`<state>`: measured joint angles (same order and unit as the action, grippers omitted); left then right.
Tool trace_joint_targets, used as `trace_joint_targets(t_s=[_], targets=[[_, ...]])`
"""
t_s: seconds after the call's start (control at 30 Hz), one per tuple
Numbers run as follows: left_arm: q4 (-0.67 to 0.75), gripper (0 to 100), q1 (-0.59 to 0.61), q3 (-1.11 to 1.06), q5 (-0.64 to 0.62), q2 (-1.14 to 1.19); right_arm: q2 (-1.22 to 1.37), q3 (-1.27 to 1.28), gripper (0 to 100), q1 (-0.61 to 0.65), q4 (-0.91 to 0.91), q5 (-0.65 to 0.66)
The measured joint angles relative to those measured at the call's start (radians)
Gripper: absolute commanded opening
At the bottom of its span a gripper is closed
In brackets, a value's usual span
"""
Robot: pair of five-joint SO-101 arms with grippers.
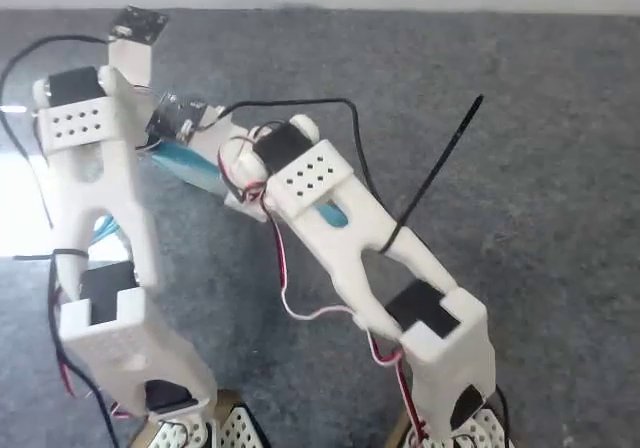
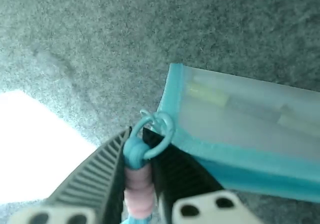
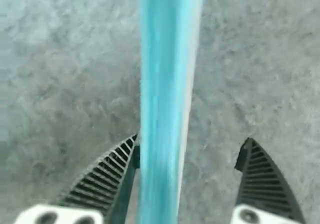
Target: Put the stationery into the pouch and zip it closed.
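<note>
Table [image 1: 520, 118] surface here is rough grey cloth, and that matters, because the turquoise pouch [image 1: 185, 163] lying a little left of its centre could catch or drag on it rather than slide cleanly. The pouch sits between the two arms. Seen from the right wrist, it runs edge-on between the fingers of the right end effector [image 3: 191, 140], which is released: one finger is just beside the pouch, the other well apart from it. The left end effector [image 2: 137, 134] is clenched on the zipper pull [image 2: 137, 184] at a corner of the pouch [image 2: 240, 129], its ring poking out past the fingertips. Pale stationery [image 2: 210, 95] shows through the translucent wall, already inside.

The main risk, as I judge it, is pulling the zip with the pouch unbraced. With the right side not gripping, the whole pouch would likely follow the left arm instead of the slider running. The pull is small and round, so it could also slip from the ribbed pads under load. If the right fingers close off-centre, they could pinch only the seam and let it twist.
</note>
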<state>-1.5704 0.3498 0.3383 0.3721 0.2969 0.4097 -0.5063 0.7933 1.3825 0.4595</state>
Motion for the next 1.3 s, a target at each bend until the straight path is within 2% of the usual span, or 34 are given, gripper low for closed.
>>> trace_joint_targets(t_s=[0.07,0.17,0.23,0.37,0.6,0.8,1.07,1.3], targets=[[0.0,1,0.0,0.0,0.0,0.0,0.041,-0.034,19.3,-0.005,0.0,0.0],[0.0,1,0.0,0.0,0.0,0.003,0.112,-0.054,0.2,-0.005,-0.008,0.002],[0.0,1,0.0,0.003,-0.002,0.006,0.14,-0.055,3.5,-0.005,-0.032,0.002],[0.0,1,0.0,0.005,-0.002,0.006,0.157,-0.069,1.0,-0.014,-0.054,0.002],[-0.003,1,0.0,0.005,-0.002,0.011,0.161,-0.129,0.6,-0.035,0.025,-0.008],[0.052,1,-0.003,0.003,0.003,0.025,0.161,-0.13,0.6,-0.063,0.057,-0.029],[0.123,1,0.049,0.051,0.005,0.16,0.161,-0.147,0.6,-0.075,0.075,-0.034],[0.115,1,0.074,0.242,0.005,0.358,0.161,-0.149,0.6,-0.1,0.075,-0.035]])
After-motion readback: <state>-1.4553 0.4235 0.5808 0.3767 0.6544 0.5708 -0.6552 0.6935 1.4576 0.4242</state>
